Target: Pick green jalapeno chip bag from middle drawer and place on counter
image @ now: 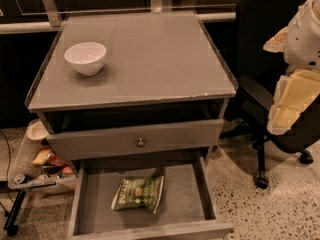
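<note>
The green jalapeno chip bag (138, 193) lies flat in the open middle drawer (186, 199), near the middle of its grey bottom and slightly left. The counter (150, 59) is the flat grey cabinet top above it. My gripper (294, 98), white and pale yellow, hangs at the right edge of the view. It is about level with the counter's front edge, well to the right of the cabinet, and far above and right of the bag. Nothing shows in it.
A white bowl (85, 57) stands on the counter's left side. A closed drawer front with a round knob (140, 142) sits above the open drawer. A black office chair (265, 69) stands right of the cabinet. A clear bin of snack packets (42, 164) stands at the left.
</note>
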Action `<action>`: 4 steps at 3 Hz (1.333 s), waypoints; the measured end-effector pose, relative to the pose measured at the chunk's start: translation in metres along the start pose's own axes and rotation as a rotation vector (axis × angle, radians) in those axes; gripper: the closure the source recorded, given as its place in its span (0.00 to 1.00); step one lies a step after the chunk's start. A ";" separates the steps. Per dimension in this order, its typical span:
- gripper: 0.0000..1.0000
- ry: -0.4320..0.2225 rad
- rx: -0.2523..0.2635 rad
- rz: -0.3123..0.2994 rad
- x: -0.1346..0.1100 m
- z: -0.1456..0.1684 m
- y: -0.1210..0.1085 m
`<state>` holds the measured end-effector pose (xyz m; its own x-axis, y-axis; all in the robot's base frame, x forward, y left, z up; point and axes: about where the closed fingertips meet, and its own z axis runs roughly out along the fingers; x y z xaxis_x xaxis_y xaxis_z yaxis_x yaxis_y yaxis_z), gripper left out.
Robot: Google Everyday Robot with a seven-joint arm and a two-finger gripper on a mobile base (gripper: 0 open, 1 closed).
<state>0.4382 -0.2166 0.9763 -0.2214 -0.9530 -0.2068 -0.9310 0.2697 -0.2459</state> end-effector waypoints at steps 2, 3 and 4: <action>0.00 -0.017 -0.012 0.006 -0.003 0.014 0.007; 0.00 -0.067 -0.064 0.026 -0.010 0.062 0.027; 0.00 -0.095 -0.125 0.058 -0.015 0.139 0.053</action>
<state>0.4324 -0.1685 0.8343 -0.2528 -0.9173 -0.3076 -0.9476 0.2990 -0.1127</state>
